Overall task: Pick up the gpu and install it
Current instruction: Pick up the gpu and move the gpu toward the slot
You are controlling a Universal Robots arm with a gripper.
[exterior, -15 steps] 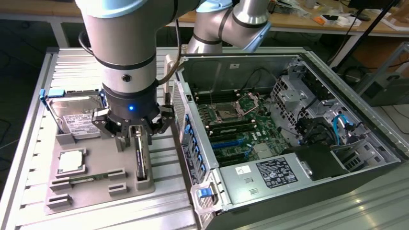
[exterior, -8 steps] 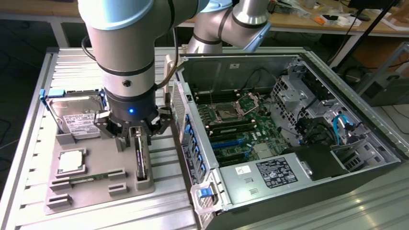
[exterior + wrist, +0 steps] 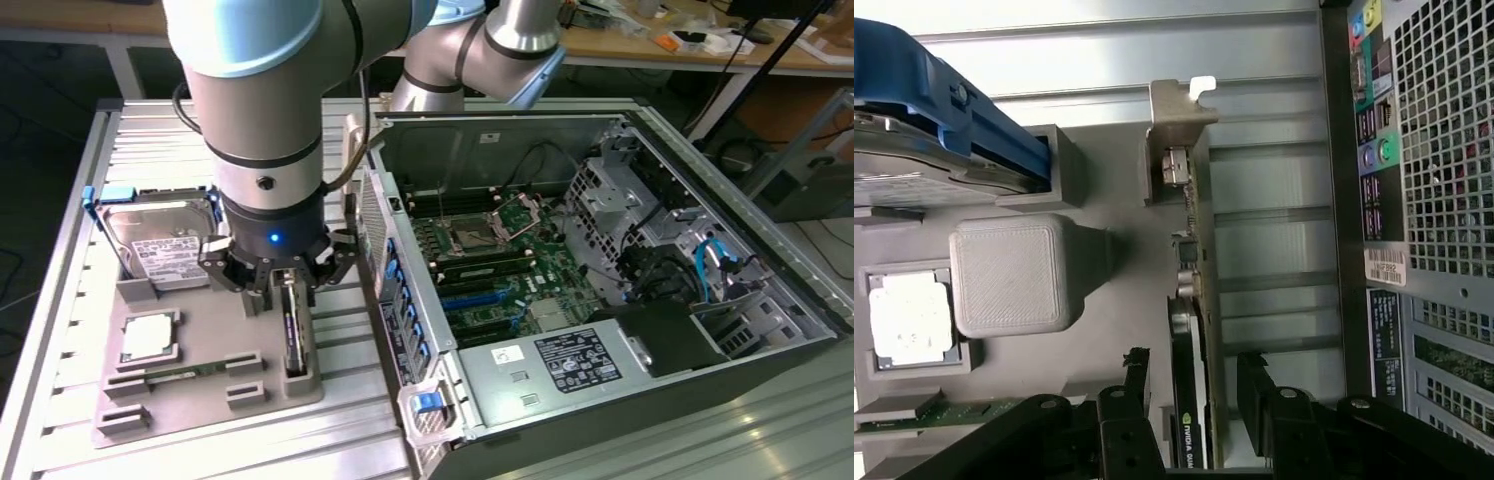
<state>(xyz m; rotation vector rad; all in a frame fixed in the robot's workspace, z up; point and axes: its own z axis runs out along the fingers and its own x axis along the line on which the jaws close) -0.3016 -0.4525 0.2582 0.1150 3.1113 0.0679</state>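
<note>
Wrist view, end effector (image 3: pixel 1194 358) spread astride gpu (image 3: pixel 1192 290); exterior view, motherboard (image 3: pixel 487 258)

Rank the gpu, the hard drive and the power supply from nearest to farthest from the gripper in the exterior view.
1. gpu: standing on edge in the tray, right under the gripper.
2. hard drive: on the tray, toward the exterior view's left.
3. power supply: inside the case, toward the exterior view's right.

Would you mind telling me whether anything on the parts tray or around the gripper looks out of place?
Nothing stands out. The gpu stands on edge, straight in its slot of the grey tray, with the open gripper straddling it. The hard drive, CPU and RAM stick each sit in their own holders.
</note>
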